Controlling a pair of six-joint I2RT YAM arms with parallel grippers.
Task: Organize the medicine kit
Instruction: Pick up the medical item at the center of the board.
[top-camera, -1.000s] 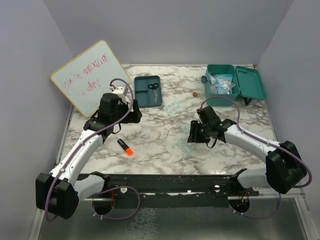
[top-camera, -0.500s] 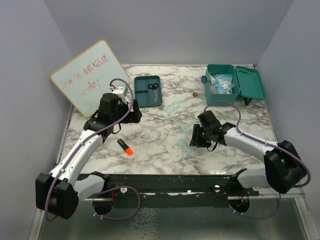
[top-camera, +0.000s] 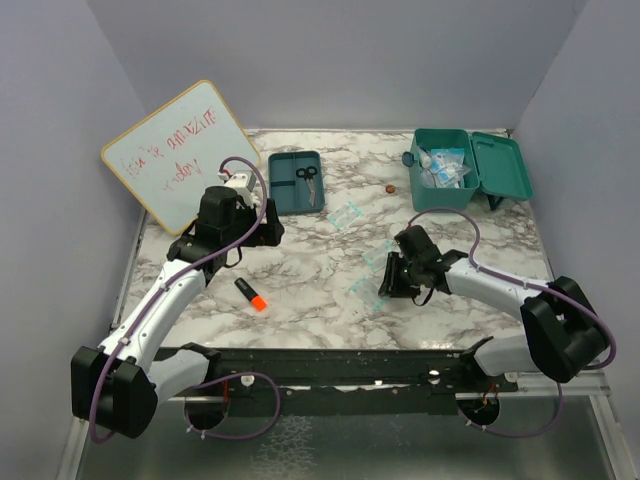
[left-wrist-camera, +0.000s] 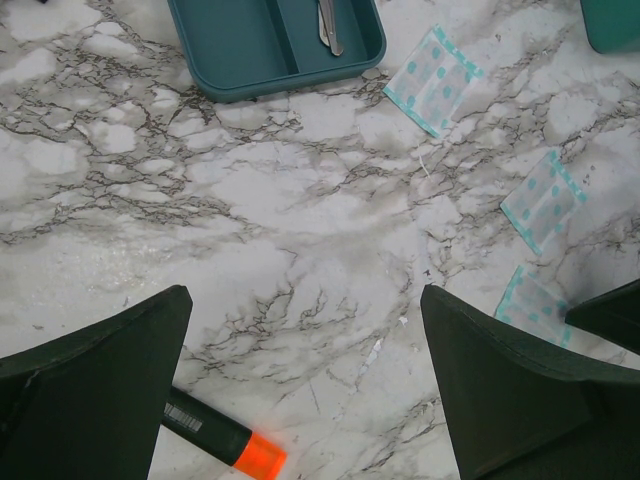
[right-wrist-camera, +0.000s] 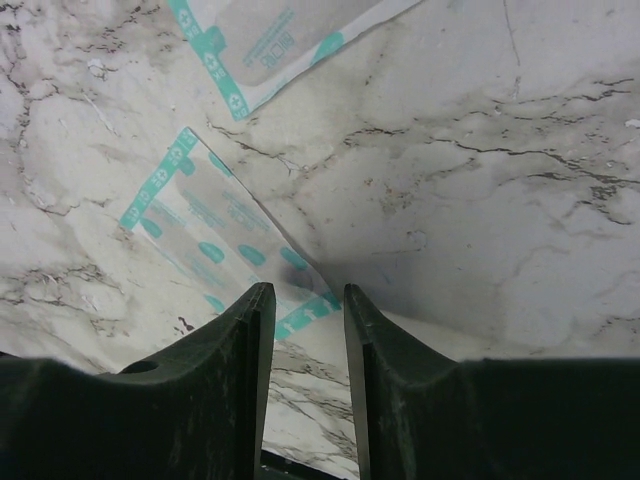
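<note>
My right tool (right-wrist-camera: 308, 295) hangs low over the marbled bench (right-wrist-camera: 480, 150), jaws a narrow slot apart, with the corner of a clear, teal-edged plaster packet (right-wrist-camera: 215, 240) at its tips. A second packet (right-wrist-camera: 270, 40) lies beyond. The medicine kit (top-camera: 440, 197), a teal plastic box, sits well ahead, lid open, small packets inside. My left tool (left-wrist-camera: 305, 295) gapes wide. One finger partly hides an orange-tipped marker (left-wrist-camera: 225, 440). Ahead, a teal tray (left-wrist-camera: 235, 40) holds scissors (left-wrist-camera: 328, 20).

arms (top-camera: 165, 300): white links, black joints | cables (top-camera: 263, 188) — purple, looped | fingers (right-wrist-camera: 400, 400) — dark wedges
</note>
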